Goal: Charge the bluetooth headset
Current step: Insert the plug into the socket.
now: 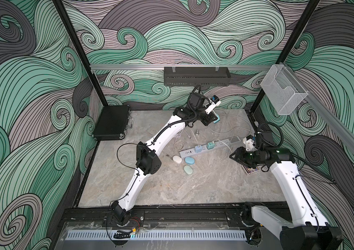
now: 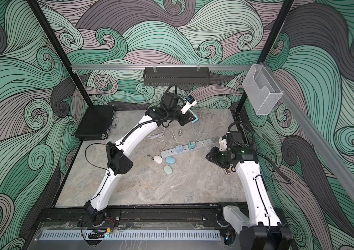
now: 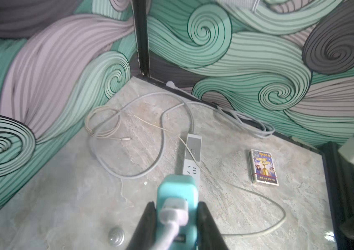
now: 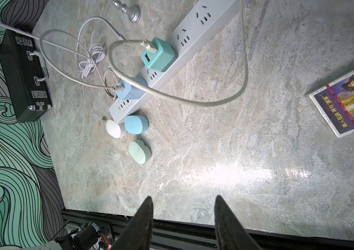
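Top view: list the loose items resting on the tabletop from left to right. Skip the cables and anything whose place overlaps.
Black case → white earbud case → blue earbud case → plugged-in teal charger → card box.

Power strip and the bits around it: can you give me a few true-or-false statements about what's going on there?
1. The left pincer grips a teal charger with a cable plugged into it. True.
2. The power strip carries three chargers. False: two, a blue charger and a plugged-in teal charger.
3. A white case, a blue case and a green case lie by the strip's end. True.
4. The right pincer holds the green case. False: it is open and empty; that case lies on the table.
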`<state>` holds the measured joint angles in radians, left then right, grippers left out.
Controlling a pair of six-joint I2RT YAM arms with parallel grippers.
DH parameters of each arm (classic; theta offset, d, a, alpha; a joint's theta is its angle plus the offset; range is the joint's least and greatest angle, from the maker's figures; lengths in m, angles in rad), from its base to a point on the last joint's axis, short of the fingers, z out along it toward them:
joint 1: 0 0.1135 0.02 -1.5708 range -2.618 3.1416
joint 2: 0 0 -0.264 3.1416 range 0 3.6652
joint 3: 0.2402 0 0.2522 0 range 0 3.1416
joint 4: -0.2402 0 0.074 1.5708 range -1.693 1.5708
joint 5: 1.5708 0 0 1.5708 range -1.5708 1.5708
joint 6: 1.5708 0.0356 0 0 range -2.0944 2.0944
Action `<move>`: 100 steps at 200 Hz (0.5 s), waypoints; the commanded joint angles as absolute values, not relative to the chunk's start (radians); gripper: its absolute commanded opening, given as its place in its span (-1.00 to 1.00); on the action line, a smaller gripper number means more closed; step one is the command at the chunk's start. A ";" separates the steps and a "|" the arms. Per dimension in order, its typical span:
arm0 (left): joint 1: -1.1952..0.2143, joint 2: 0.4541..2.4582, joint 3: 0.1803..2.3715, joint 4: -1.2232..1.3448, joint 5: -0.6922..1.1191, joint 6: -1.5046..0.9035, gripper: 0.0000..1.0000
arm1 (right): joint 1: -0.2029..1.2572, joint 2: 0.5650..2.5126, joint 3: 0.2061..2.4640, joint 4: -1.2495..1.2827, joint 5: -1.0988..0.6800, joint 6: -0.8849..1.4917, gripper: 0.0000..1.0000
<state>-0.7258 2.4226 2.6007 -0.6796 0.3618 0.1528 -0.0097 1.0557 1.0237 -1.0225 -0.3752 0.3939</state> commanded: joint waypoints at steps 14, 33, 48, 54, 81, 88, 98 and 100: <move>-0.740 2.469 2.589 -0.651 0.365 0.195 -1.00 | -0.015 1.035 0.996 -1.040 -0.385 0.402 -0.10; -0.747 2.485 2.552 -0.620 0.381 0.189 -1.00 | -0.015 1.035 0.984 -1.040 -0.373 0.409 -0.12; -0.757 2.494 2.524 -0.602 0.378 0.196 -1.00 | -0.014 1.035 0.978 -1.040 -0.368 0.415 -0.13; -0.762 2.498 2.515 -0.597 0.373 0.200 -1.00 | -0.015 1.034 0.976 -1.040 -0.367 0.420 -0.13; -0.774 2.530 2.516 -0.596 0.362 0.209 -1.00 | -0.015 1.026 0.979 -1.040 -0.356 0.433 -0.15; -0.776 2.536 2.519 -0.598 0.362 0.207 -1.00 | -0.015 1.025 0.979 -1.040 -0.349 0.434 -0.15; -0.780 2.541 2.519 -0.600 0.363 0.204 -1.00 | -0.015 1.025 0.978 -1.040 -0.336 0.434 -0.15; -0.781 2.542 2.519 -0.601 0.364 0.205 -1.00 | -0.015 1.025 0.978 -1.041 -0.334 0.435 -0.15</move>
